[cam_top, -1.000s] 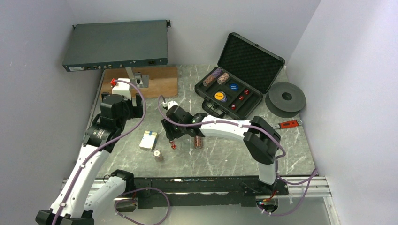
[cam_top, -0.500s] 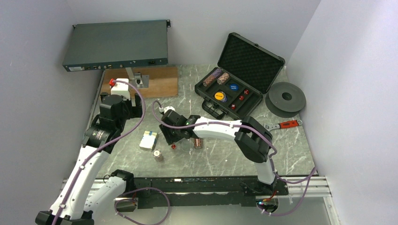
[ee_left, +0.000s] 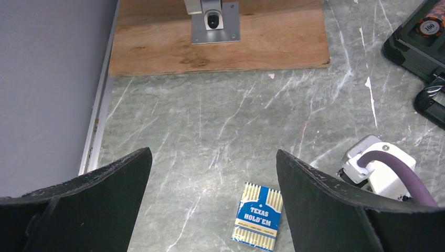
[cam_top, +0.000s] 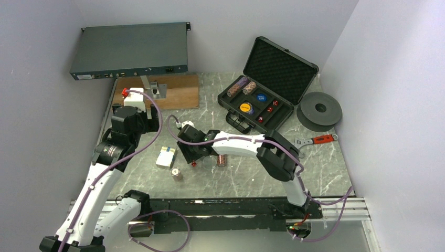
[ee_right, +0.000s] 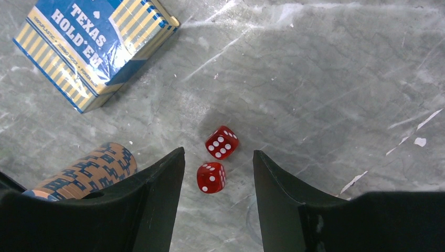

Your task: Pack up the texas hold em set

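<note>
Two red dice lie on the marble table; one die (ee_right: 211, 177) sits between my right gripper's open fingers, the other (ee_right: 221, 142) just beyond the tips. They show in the top view (cam_top: 193, 164) too. My right gripper (ee_right: 218, 160) is open and low over them, seen from above (cam_top: 190, 153). A blue Texas Hold'em card box (ee_right: 94, 48) lies to their left, also in the top view (cam_top: 166, 156) and left wrist view (ee_left: 257, 216). A chip stack (ee_right: 86, 169) lies beside the right gripper's left finger. My left gripper (ee_left: 212, 163) is open and empty above the card box.
The open black case (cam_top: 255, 107) at the back right holds chip stacks, dealer buttons and red dice. Another chip stack (cam_top: 222, 160) lies right of the dice. A wooden board (cam_top: 157, 92), a grey rack unit (cam_top: 130, 50), a black spool (cam_top: 319, 108) and a red-handled tool (cam_top: 320, 139) lie around.
My right gripper has come down over the two red dice. The left arm has not moved.
</note>
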Tool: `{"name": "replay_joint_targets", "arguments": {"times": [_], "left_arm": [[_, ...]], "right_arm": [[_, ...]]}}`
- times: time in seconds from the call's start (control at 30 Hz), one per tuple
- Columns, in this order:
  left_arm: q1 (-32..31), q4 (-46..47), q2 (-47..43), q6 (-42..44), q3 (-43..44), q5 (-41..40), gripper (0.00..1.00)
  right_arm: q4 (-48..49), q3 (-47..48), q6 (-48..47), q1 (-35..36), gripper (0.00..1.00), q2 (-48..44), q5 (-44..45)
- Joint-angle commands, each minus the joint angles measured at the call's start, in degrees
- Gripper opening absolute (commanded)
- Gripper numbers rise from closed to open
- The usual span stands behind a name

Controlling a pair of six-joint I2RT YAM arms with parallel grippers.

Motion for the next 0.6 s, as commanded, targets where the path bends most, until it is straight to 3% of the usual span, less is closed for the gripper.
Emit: {"name": "replay_joint_targets", "arguments": {"times": [0.0,0.37,0.57], "left_arm": [[-0.1,1.8,-0.8,-0.5,-0.2,-0.7,0.95],[-0.2,1.9,-1.4,-0.7,-0.3,-0.8,0.94],[-0.2,1.7,-4.1,-2.7,-0.8,-7.8,0.94]], "right_arm": [[-0.6,3.1,-0.4,0.6,0.53,0.7,1.6],[-1.7,4.9,-0.6,0.9,0.5,2.4,2.2],[-2.1,5.5,-1.0,0.9,0.5,2.9,2.3]]}}
